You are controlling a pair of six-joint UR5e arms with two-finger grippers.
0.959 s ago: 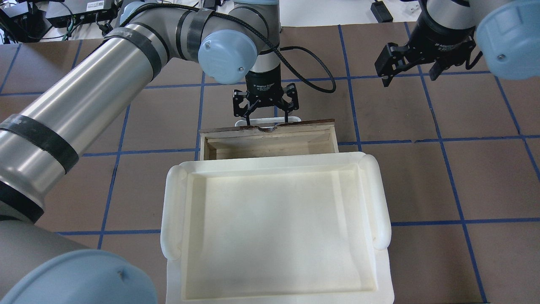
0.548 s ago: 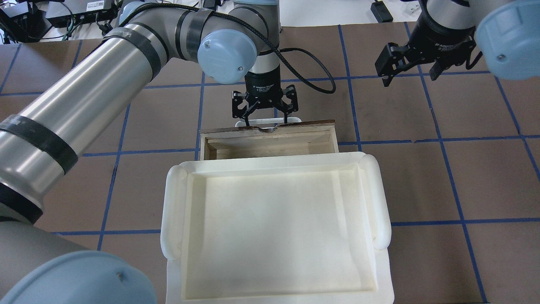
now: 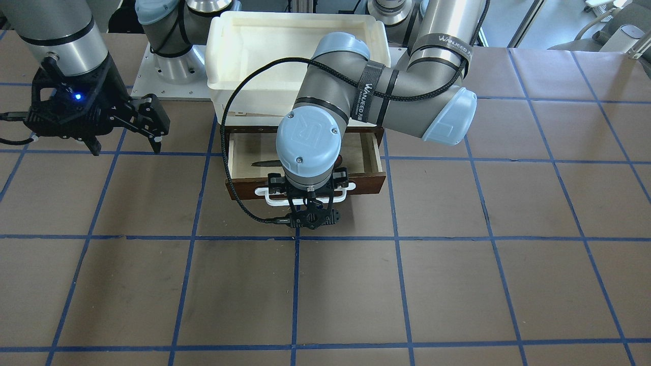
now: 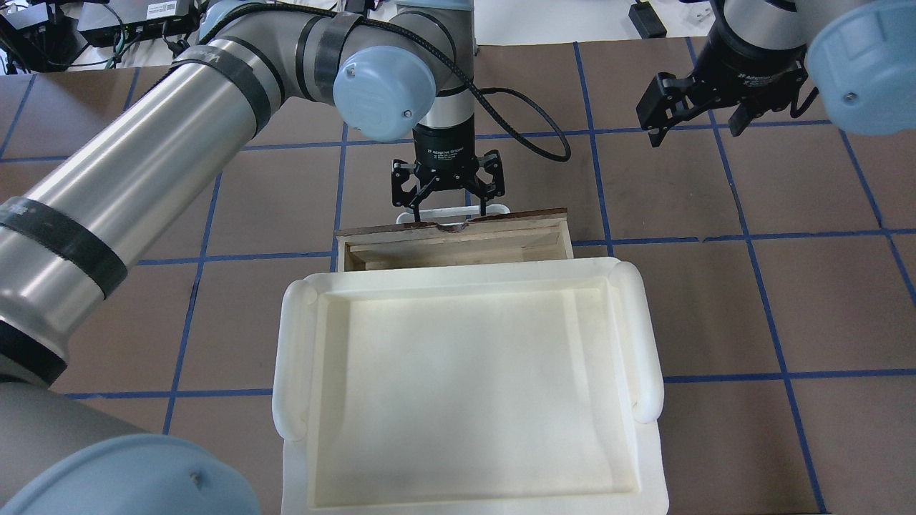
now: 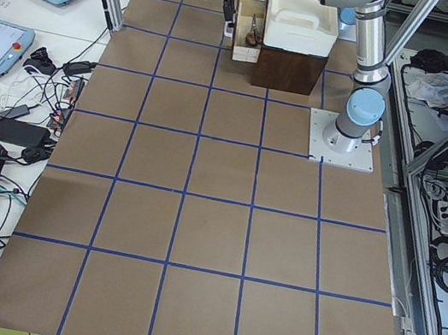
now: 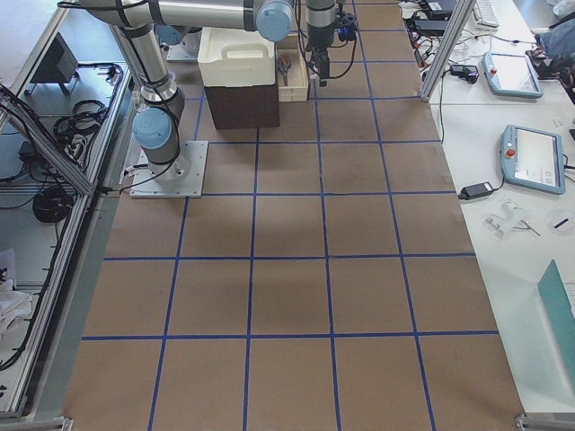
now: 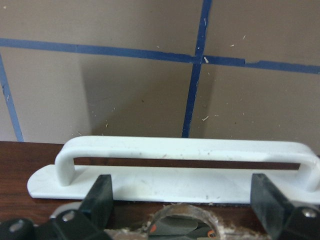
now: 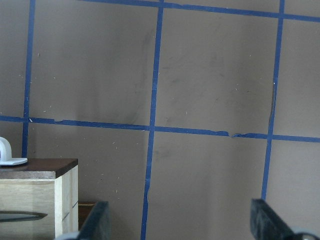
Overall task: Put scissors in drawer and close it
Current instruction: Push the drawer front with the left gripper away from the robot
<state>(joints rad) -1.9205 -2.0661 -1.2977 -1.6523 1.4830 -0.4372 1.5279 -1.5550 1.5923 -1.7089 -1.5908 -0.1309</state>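
The drawer [image 4: 526, 247] stands partly open out of the dark case [image 5: 289, 70], its dark front [image 3: 363, 184] carrying a white bar handle [image 7: 185, 150]. The scissors [image 3: 265, 163] lie inside; only a blade tip shows in the front-facing view, and they also show small as scissors [image 5: 253, 31] from the left. My left gripper [image 4: 449, 212] is open and points down at the drawer front by the handle, its fingers [image 7: 100, 200] set on either side of the notch in the front's top edge. My right gripper [image 4: 694, 120] hangs open and holds nothing, off to the drawer's right.
A large white plastic tray [image 4: 458, 275] sits on top of the case and hides the drawer's back part from overhead. The brown table [image 3: 356, 295] is marked with a blue tape grid. Tablets and cables lie on side benches beyond the table's ends.
The left gripper has moved toward the case with the drawer front, and the drawer has slid further in; less of its inside shows. The right arm has not moved.
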